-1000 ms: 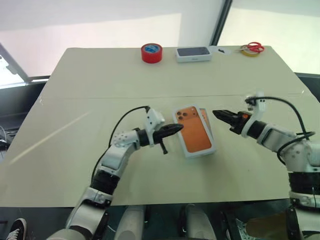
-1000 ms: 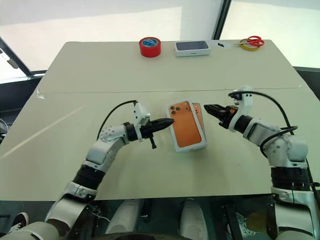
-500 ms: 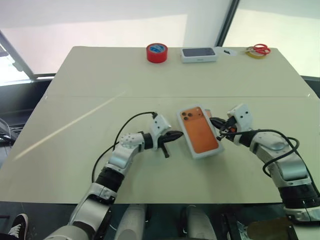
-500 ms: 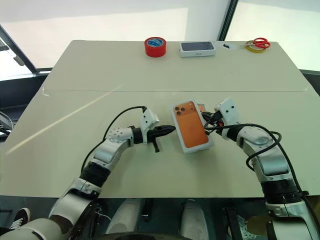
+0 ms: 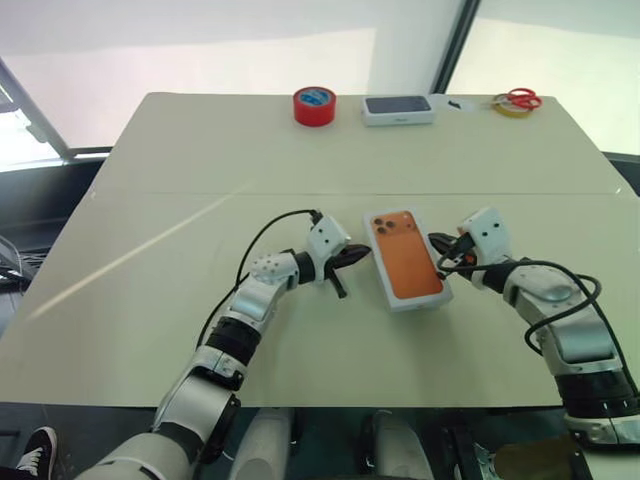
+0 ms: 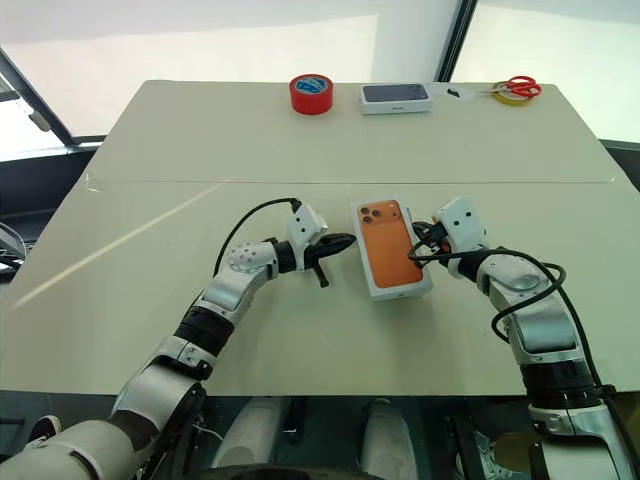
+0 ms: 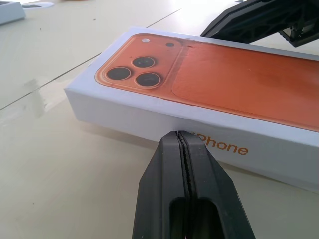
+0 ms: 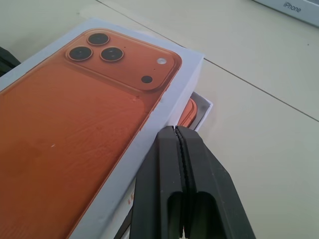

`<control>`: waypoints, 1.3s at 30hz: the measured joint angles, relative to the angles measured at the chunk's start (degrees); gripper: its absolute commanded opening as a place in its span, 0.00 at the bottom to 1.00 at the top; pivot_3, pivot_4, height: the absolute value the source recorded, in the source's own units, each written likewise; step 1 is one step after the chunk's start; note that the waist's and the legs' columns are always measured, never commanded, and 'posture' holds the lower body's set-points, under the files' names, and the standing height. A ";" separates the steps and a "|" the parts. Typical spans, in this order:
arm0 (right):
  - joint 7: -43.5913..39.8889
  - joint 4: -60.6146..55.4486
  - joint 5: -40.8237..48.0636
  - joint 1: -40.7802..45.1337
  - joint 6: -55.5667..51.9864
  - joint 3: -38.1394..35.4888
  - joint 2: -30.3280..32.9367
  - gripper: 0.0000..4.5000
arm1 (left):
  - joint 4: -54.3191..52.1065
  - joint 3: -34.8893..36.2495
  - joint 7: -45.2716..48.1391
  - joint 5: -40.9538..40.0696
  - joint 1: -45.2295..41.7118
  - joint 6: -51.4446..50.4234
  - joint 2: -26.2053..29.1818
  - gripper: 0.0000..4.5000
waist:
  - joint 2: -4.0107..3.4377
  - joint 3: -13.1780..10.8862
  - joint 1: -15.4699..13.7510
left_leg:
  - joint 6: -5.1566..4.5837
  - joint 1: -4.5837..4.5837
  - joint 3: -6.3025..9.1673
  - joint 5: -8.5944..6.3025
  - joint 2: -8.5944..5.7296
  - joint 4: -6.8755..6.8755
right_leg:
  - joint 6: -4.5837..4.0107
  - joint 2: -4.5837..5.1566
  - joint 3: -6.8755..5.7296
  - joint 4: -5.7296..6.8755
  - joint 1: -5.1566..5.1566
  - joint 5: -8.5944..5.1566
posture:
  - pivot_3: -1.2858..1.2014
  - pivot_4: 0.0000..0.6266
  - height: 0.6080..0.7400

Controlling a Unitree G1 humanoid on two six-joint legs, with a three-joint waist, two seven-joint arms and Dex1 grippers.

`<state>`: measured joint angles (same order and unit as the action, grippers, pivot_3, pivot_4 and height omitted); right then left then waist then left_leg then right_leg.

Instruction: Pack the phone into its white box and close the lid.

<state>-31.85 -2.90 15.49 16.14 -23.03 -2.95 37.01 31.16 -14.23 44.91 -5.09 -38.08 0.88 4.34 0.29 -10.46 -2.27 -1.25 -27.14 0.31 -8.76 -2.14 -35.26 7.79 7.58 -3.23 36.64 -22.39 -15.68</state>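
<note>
The lid [image 5: 406, 260] is a white rectangular shell whose top face carries a full-size orange print of a phone's back, with three dark camera lenses clustered at one corner. Orange lettering runs along its long side wall. It lies flat, printed face up, near the middle of the table [image 5: 150, 200], about halfway between the far and near edges.

Its long axis runs from the far edge toward the near edge. The lens end points at the far edge and the opposite end swings a little toward the right edge.

The lid sits skewed on what is under it. At its far right corner a corner of the white box [image 8: 202, 107] sticks out, with an orange sliver of the phone [image 8: 188, 112] inside the rim.

The left gripper [image 5: 365, 252] has its black fingers pressed together, holding nothing. Its tip is against or just beside the lid's left long wall; contact cannot be told. The right gripper [image 5: 434, 240] is likewise pinched closed and empty, just beside the lid's right long side near the lens end.

Along the far edge stand a red tape roll [image 5: 314, 105], a white box with a dark top [image 5: 398, 108], red-handled scissors [image 5: 517, 97] and a yellow tape roll [image 5: 510, 108].
</note>
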 measured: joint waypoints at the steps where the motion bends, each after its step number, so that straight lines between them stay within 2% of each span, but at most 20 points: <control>1: -0.02 0.37 -0.76 0.26 0.25 0.05 -0.01 0.01 | 0.45 -0.01 0.00 0.06 -0.26 0.18 -0.17 0.00 | 0.00 0.00 -0.03 | 0.00 0.00 0.00 0.00 -0.01 -0.01 | 0.00 0.00 0.00 0.00 0.00 0.00 | 0.52 0.24 1.00; 12: 1.28 4.38 -6.50 2.33 2.79 0.17 -1.32 0.01 | 7.15 1.11 -3.80 1.38 -3.73 1.04 -3.55 0.00 | 0.00 0.00 0.05 | 0.00 0.02 0.00 0.00 -0.02 -0.03 | 0.02 0.00 -0.01 0.13 -0.02 0.01 | 0.52 0.24 1.00; 23: 2.62 7.10 -10.65 4.77 5.78 2.31 -3.66 0.01 | 7.62 3.02 -3.85 0.86 -4.40 0.41 -3.86 0.00 | 0.00 0.00 0.07 | 0.01 0.02 0.00 0.01 -0.03 -0.05 | 0.03 0.00 0.00 0.25 -0.06 0.01 | 0.52 0.24 1.00; 27: -0.33 6.34 -4.96 4.59 5.55 -1.85 -4.20 0.01 | 4.88 8.06 -3.88 -4.75 -7.99 -5.82 -4.68 0.00 | 0.04 -0.03 -0.11 | 0.01 -0.01 0.03 0.01 -0.03 -0.12 | 0.04 0.00 -0.01 0.29 -0.04 0.00 | 0.52 0.24 1.00; 31: -5.47 0.80 1.41 1.66 3.77 -5.79 -3.11 0.01 | 3.51 8.76 -4.20 -5.11 -12.72 -6.30 -5.32 0.00 | 0.04 -0.01 0.01 | -0.04 0.12 0.01 -0.02 -0.06 -0.13 | 0.09 0.01 -0.01 0.26 0.13 -0.03 | 0.52 0.24 1.00; 36: -10.83 -4.86 2.94 -5.53 2.62 -4.17 -0.36 0.01 | 7.31 2.17 -3.77 0.39 -10.92 -5.51 -6.60 0.00 | 0.04 -0.01 0.03 | -0.04 0.15 -0.01 -0.02 -0.06 -0.12 | 0.11 0.01 0.00 0.32 0.11 -0.04 | 0.52 0.24 1.00; 39: -10.90 -5.18 -4.23 -8.22 6.14 0.99 3.47 0.01 | 8.63 -3.57 -3.17 5.77 -9.87 -5.10 -5.38 0.00 | 0.04 0.06 0.09 | -0.02 0.25 -0.02 -0.04 -0.02 -0.11 | 0.10 0.00 0.01 0.33 0.15 -0.05 | 0.52 0.24 1.00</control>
<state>-42.76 -8.09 11.26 7.93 -16.89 -1.96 40.48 39.80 -17.80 41.74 0.67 -47.95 -4.22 -1.04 0.33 -10.40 -2.17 -1.26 -26.89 0.29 -8.80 -2.15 -35.37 7.89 7.58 -3.22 36.97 -22.24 -15.73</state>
